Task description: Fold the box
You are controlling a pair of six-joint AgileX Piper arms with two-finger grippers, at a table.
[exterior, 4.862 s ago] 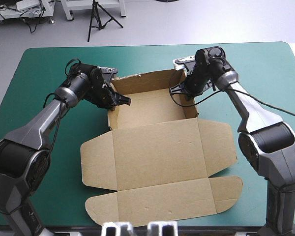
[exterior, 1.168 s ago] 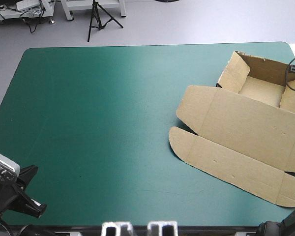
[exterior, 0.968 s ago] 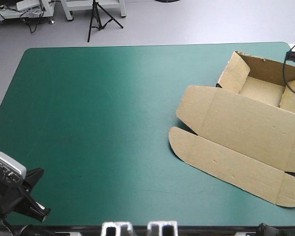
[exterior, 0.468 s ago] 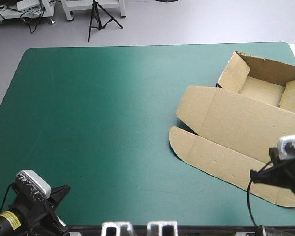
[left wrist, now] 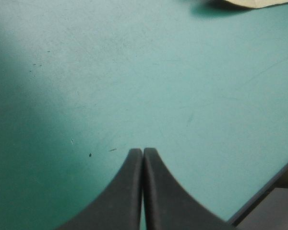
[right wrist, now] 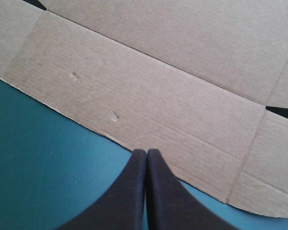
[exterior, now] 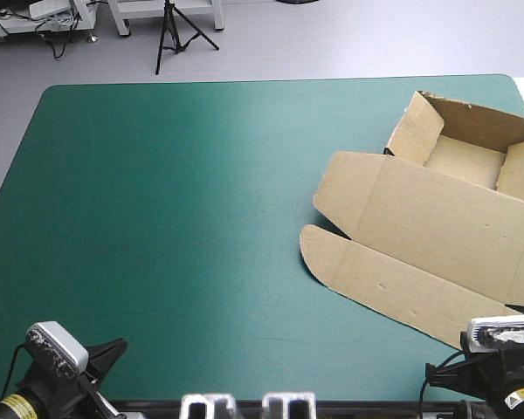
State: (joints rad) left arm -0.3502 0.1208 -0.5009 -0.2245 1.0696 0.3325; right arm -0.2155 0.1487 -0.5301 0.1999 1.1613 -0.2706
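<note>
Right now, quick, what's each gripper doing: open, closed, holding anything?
Left gripper: jaws closed, holding nothing, above the teal-green cover.
Right gripper: jaws closed, holding nothing, by the box edge.

Plain brown box (exterior: 428, 218), teal-green cover (exterior: 175, 218), black left claw (left wrist: 143, 153) and right claw (right wrist: 147, 154).

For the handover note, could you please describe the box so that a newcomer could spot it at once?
On the teal-green table, look along the right side. There lies the box, a brown cut board: an open tray with raised walls at the far corner, its lid flat toward the near edge. Brown, it differs from the black, shut right end effector beside it.
</note>
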